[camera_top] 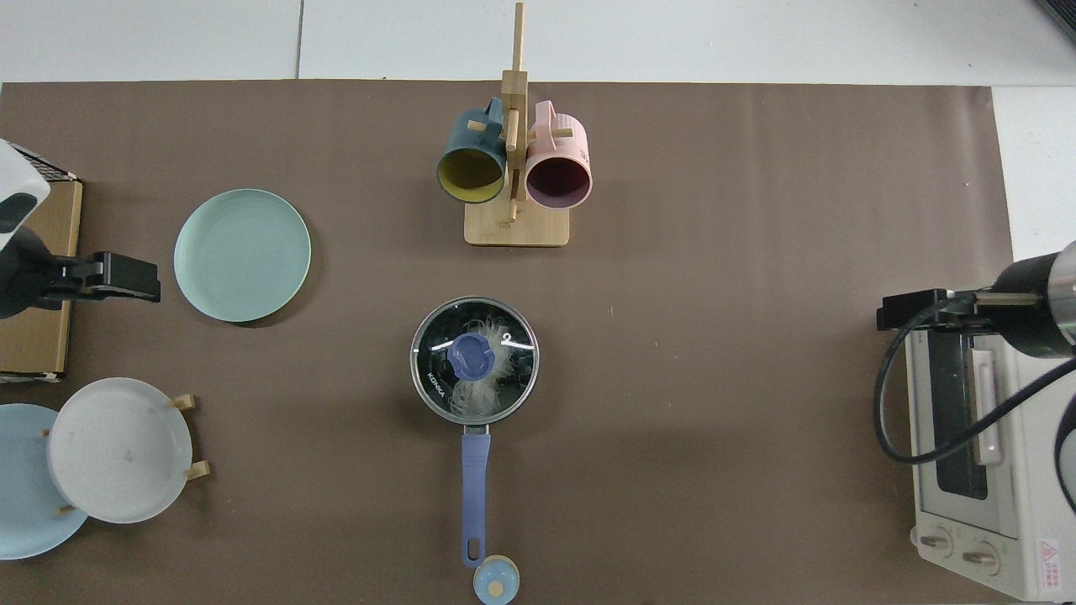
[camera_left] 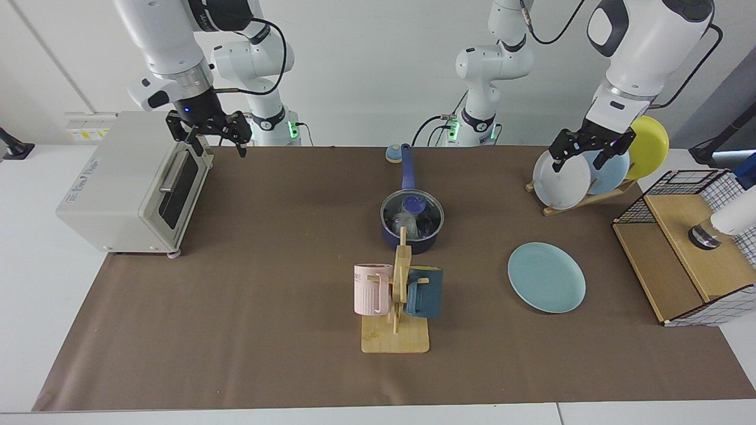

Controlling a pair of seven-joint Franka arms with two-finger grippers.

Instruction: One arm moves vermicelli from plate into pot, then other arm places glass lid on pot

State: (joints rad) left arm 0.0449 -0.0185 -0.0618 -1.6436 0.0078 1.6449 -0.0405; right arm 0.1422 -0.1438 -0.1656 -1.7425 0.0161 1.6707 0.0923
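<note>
Glass lid (camera_top: 474,359) on the pot (camera_left: 411,223), vermicelli (camera_top: 487,366) inside

My right gripper (camera_left: 208,133) hangs open, empty, over the toaster oven (camera_left: 131,180), well apart; left gripper (camera_left: 590,152) open by the plate rack (camera_left: 582,198)

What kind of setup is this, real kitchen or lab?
Most likely a robot lab bench dressed as a kitchen: two Franka arms stand at a table under a brown mat, with a toaster oven, a mug tree and a lidded pot laid out as props.

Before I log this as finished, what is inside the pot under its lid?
Through the glass lid on the pot, white vermicelli strands show; the blue knob hides the part beneath it.
</note>
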